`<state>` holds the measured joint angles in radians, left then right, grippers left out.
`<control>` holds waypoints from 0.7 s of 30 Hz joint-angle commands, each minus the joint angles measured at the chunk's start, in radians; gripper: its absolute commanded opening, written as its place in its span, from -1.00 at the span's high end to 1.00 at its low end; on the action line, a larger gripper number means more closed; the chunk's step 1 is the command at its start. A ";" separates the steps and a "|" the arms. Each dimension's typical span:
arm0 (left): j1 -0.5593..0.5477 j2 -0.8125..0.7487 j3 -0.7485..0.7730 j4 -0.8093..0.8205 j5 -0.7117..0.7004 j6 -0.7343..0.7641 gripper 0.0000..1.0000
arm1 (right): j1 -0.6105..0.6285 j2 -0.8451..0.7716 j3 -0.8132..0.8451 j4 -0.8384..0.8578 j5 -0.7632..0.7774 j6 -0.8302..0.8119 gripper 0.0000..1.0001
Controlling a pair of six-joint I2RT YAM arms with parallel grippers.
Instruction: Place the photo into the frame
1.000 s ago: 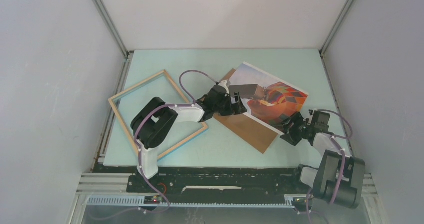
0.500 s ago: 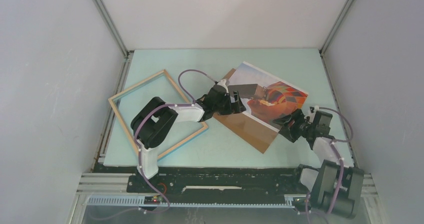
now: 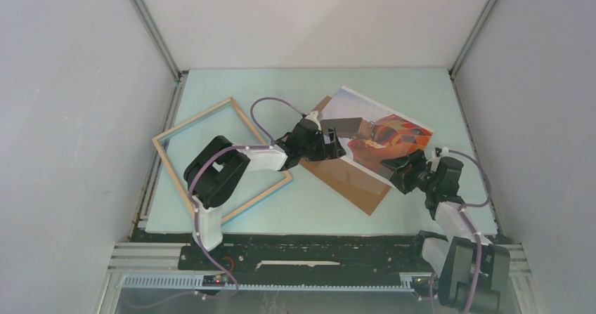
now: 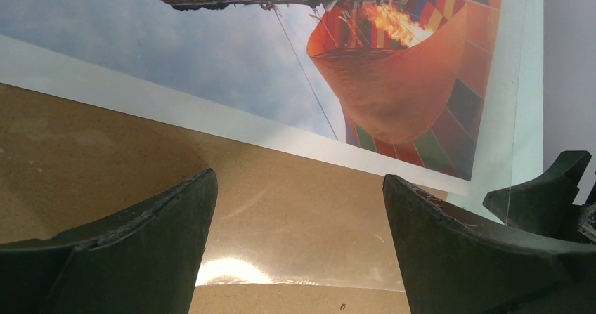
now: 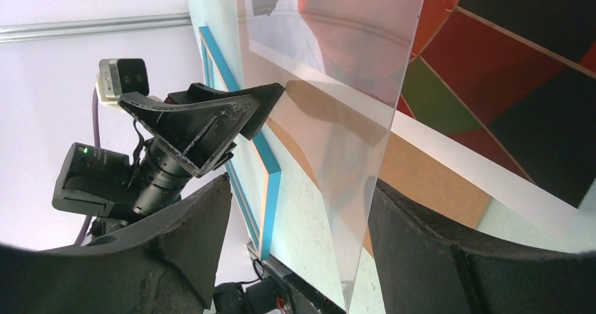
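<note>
The frame [image 3: 192, 119] holds nothing, so the real work is all left. Just right of it the left gripper [image 3: 339, 147] hovers wide open over the brown board [image 3: 351, 180]. Further right the photo [image 3: 383, 128] lies on that board. Farthest from the frame, the right gripper [image 3: 395, 168] gapes, holding nothing

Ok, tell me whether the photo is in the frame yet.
Out. The photo lies on the brown backing board, apart from the frame, whose opening shows table.
</note>
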<state>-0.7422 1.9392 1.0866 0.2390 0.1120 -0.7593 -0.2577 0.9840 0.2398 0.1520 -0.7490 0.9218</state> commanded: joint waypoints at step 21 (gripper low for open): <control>-0.025 -0.205 -0.054 -0.007 -0.031 0.088 -1.00 | 0.078 0.103 -0.101 0.400 0.207 0.211 0.75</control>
<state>-0.7612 1.8919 1.0622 0.2375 0.1104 -0.7280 -0.1974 1.0645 0.1314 0.4435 -0.5705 1.0870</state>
